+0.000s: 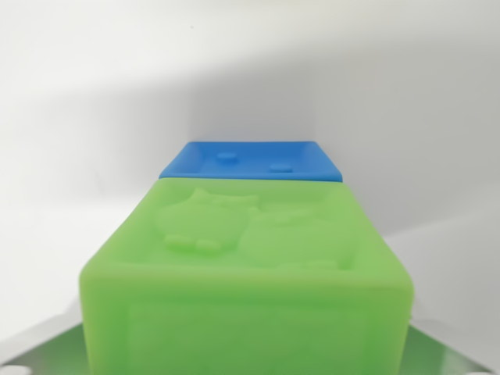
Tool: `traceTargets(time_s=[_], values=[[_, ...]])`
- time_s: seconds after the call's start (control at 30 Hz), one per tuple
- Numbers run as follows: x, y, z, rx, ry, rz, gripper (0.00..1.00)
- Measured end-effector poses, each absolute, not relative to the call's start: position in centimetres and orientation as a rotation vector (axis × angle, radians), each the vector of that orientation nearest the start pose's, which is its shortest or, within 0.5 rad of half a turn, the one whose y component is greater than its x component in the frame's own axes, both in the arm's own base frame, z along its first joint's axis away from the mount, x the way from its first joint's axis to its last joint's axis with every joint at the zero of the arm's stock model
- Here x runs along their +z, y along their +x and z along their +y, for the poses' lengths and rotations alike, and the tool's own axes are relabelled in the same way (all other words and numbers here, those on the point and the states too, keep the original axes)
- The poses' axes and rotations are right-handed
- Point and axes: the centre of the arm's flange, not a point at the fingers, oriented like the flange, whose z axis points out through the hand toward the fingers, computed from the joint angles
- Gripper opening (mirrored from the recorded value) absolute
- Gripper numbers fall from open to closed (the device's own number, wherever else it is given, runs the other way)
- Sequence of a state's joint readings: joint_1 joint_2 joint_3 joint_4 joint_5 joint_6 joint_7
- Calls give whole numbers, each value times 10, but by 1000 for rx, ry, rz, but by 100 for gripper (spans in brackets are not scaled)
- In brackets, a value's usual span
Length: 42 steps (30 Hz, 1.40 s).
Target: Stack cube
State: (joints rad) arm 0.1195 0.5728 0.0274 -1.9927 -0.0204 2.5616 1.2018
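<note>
Here, in the wrist view, the green cube [246, 273] fills the lower half, very close to the camera, its embossed side face in view. That closeness suggests the claw is near it, yet no fingers show, so I cannot tell whether the claw is wide or closed on it. Beneath the green cube lies the blue cube [251, 160], studded side in view, on the white worktop [86, 117], probably the base for the stack. The two cubes touch.
</note>
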Motion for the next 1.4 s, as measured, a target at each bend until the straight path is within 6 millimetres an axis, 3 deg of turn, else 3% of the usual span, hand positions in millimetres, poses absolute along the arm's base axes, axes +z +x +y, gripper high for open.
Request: traceTargets(time_s=[0.97,1.4], values=[[170,600,89,8,-2724,1564,100],[194,602,89,1,-2723,1563,100]])
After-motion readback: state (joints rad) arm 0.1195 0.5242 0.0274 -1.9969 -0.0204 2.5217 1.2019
